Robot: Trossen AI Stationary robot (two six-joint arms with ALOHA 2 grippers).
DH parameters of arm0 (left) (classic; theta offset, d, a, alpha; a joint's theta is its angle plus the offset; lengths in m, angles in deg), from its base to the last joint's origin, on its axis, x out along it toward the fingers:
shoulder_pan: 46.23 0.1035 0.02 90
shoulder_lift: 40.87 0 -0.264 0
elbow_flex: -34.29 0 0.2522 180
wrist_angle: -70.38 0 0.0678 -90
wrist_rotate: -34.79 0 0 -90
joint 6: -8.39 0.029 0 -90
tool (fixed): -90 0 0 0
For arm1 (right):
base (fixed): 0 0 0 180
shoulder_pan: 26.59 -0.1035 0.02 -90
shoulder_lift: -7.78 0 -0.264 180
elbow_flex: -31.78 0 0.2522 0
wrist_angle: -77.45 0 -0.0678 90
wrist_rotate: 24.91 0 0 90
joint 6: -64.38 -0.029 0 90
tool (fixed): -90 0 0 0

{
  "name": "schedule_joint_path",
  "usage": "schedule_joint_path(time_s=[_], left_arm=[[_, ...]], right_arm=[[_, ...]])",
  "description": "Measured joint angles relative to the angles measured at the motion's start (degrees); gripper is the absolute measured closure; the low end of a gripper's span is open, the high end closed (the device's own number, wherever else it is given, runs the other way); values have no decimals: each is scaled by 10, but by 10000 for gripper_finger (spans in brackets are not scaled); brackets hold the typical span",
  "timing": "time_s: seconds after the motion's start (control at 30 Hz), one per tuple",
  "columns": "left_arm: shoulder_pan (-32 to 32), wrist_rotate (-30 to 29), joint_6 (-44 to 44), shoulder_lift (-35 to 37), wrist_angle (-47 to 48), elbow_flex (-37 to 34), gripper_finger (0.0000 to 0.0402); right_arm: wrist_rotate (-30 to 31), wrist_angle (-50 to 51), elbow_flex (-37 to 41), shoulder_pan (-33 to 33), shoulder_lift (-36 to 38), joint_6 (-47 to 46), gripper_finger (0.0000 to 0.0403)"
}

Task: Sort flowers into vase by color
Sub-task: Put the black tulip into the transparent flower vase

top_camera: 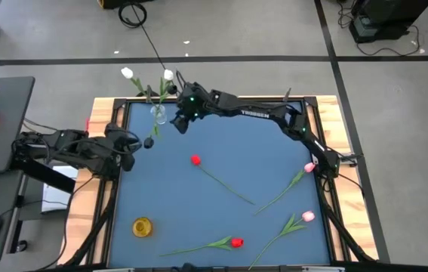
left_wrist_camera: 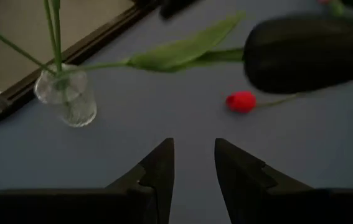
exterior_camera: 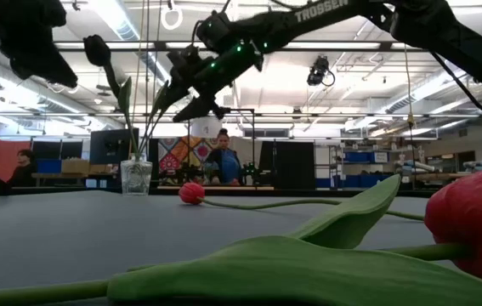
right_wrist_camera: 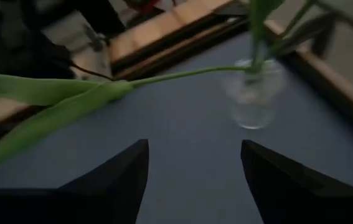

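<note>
A clear glass vase [top_camera: 158, 114] stands at the far left of the blue table and holds two white flowers [top_camera: 127, 73] and two black ones. One black flower's head [left_wrist_camera: 307, 53] leans out of the vase toward the left arm on its stem and leaf [right_wrist_camera: 70, 93]. My right gripper [top_camera: 180, 122] hovers open just right of the vase, with nothing between its fingers [right_wrist_camera: 192, 146]. My left gripper [top_camera: 129, 143] is open and holds nothing [left_wrist_camera: 195, 144]; it stands above the table's left edge, near that black head. Red flowers [top_camera: 195, 160] and pink flowers [top_camera: 309, 168] lie on the table.
A small yellow vase [top_camera: 142, 226] stands near the front left corner. Another red flower [top_camera: 236, 242] and another pink one [top_camera: 307, 217] lie toward the front right. A wooden rim [top_camera: 327, 113] frames the table. A desk [top_camera: 2, 121] stands beyond the left edge.
</note>
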Motion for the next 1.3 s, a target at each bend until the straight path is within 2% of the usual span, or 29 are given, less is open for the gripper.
schedule_joint_path(time_s=[0.13, 0.27, 0.4, 0.47, 0.7, 1.0, 1.3], left_arm=[[0, -4, -9, 0, -32, 0, 280], [0, -14, -19, 1, -57, 0, 280], [0, -12, -30, 0, -66, 0, 280], [0, -12, -33, 0, -66, 0, 280], [0, -2, -51, 0, -71, 0, 280], [0, -1, -72, 0, -70, 0, 280], [0, -1, -85, 0, -70, 0, 280]], right_arm=[[-50, -155, 68, -5, -4, -116, 162], [-56, -323, 134, -11, -2, -245, 176], [-27, -330, 166, -21, -7, -277, 191], [-30, -341, 166, -26, -19, -292, 198], [-29, -444, 145, -42, -82, -386, 208], [-56, -521, 67, -35, -143, -479, 212], [-55, -509, -1, 4, -147, -513, 212]])
